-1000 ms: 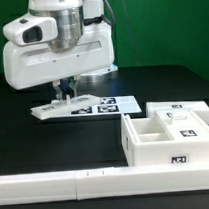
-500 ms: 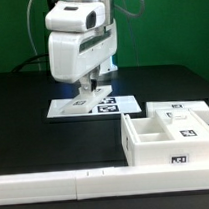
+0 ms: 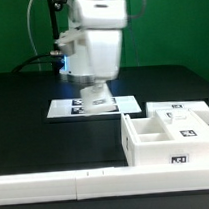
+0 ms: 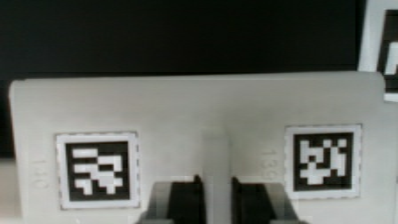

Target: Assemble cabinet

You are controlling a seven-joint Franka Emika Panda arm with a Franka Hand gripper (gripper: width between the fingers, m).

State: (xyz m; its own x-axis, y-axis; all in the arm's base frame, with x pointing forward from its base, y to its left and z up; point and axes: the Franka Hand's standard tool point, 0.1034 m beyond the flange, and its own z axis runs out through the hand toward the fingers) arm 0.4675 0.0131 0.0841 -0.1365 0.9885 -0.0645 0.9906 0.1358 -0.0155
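While the gripper [image 3: 95, 96] points down at the table [image 3: 24, 127], its jaws stand almost fully closed on the flat white panel [image 3: 63, 108].
In the wrist view, the two dark fingers [image 4: 173, 198] of the gripper [image 4: 214, 195] flank a narrow white strip of the panel [image 4: 196, 110], which carries two black-and-white tags [image 4: 96, 165], one on either side of the fingers. The panel is held above the black table. The cabinet box [image 3: 146, 155], with open compartments, stands just beside the panel, toward the exterior view's right. A long white rail [image 3: 57, 183] lies across the front, well apart from the panel.
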